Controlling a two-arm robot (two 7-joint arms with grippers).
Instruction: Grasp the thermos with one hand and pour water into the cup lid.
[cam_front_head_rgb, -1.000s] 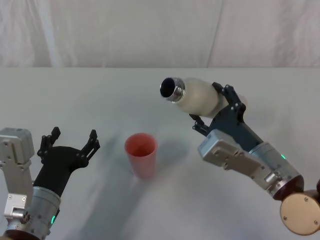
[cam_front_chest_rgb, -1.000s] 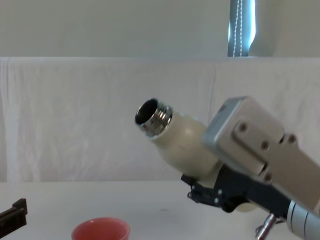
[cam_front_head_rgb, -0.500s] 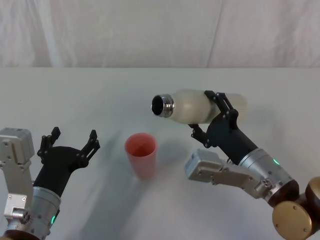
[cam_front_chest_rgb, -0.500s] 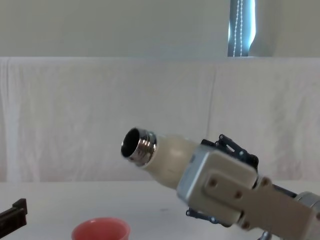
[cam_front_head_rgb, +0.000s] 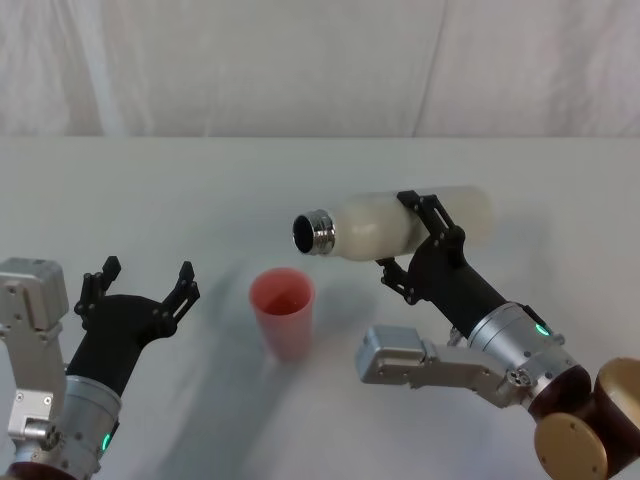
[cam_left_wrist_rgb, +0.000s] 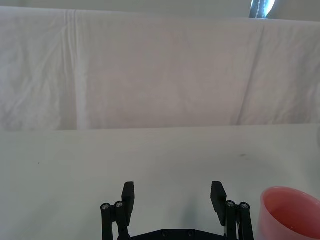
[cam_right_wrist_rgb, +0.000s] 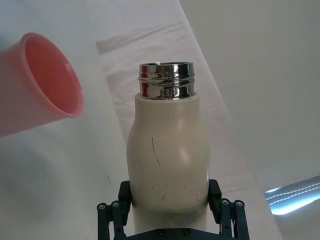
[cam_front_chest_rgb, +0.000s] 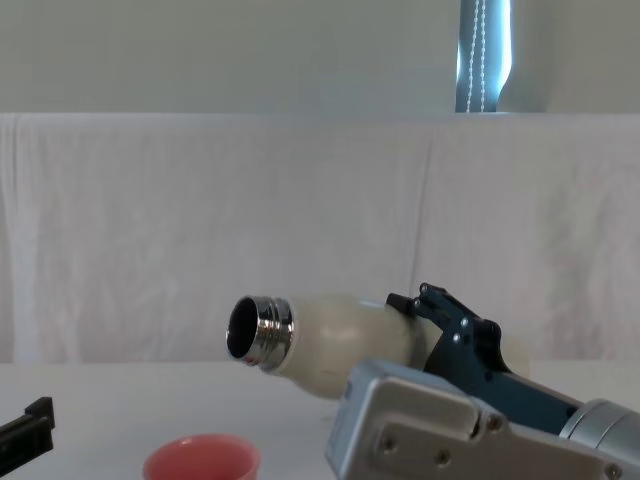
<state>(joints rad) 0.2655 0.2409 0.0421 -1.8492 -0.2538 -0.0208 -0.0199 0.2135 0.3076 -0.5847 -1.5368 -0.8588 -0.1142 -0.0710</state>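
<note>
1. The right gripper (cam_front_head_rgb: 420, 235) is clamping the thermos (cam_front_head_rgb: 400, 222) around its cream-white body, one black finger showing on each side of the bottle in the right wrist view (cam_right_wrist_rgb: 167, 165).
2. The thermos is lying nearly level in the air above the table (cam_front_head_rgb: 200, 190), its steel neck (cam_front_head_rgb: 312, 233) pointing toward the robot's left and tilting slightly downward.
3. The cup lid (cam_front_head_rgb: 283, 310) is standing upright on the table, toward the near edge and about mid-width, with its pink rim just below and slightly to the left of the thermos mouth; the two are not touching.
4. In the chest view the thermos (cam_front_chest_rgb: 330, 345) is hanging above the cup lid (cam_front_chest_rgb: 202, 459).
5. The left gripper (cam_front_head_rgb: 138, 290) is resting near the table's near left corner, its fingers spread wide and holding nothing, well apart from the cup lid.
</note>
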